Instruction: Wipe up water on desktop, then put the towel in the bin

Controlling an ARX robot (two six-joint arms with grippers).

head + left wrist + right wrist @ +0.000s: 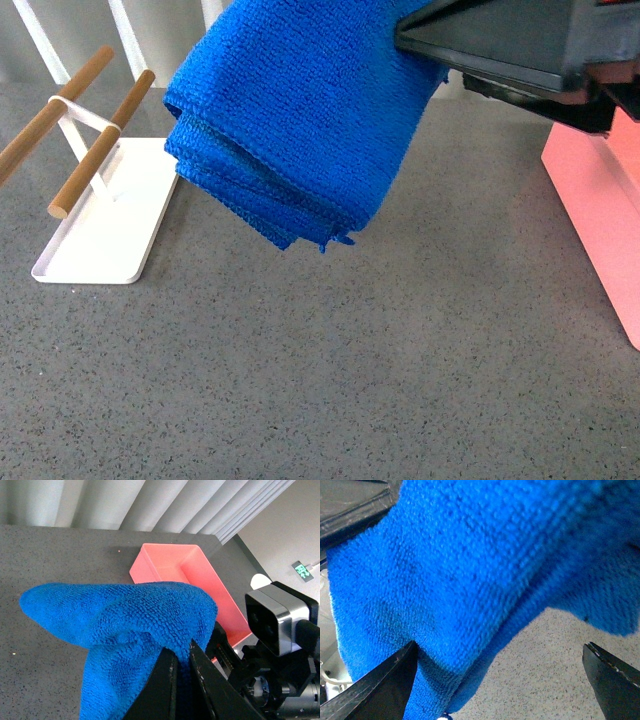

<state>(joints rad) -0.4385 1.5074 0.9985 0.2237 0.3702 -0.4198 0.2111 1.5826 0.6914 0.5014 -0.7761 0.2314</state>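
Observation:
The blue towel (290, 120) hangs folded in the air above the dark speckled desktop (350, 380). My left gripper (182, 652) is shut on a fold of the towel (125, 615). The salmon-pink bin (200, 575) lies just beyond it, and it also shows at the right edge of the front view (600, 200). My right gripper (499, 647) is open, close to the towel (470, 565), with nothing between its fingers. Black arm parts (500, 45) meet the towel at the top right of the front view. I see no water on the visible desktop.
A white flat tray (100, 240) with two wooden rods (100, 145) stands at the left of the desktop. Pale vertical slats line the back edge. The right arm's silver wrist camera (275, 620) sits close beside my left gripper.

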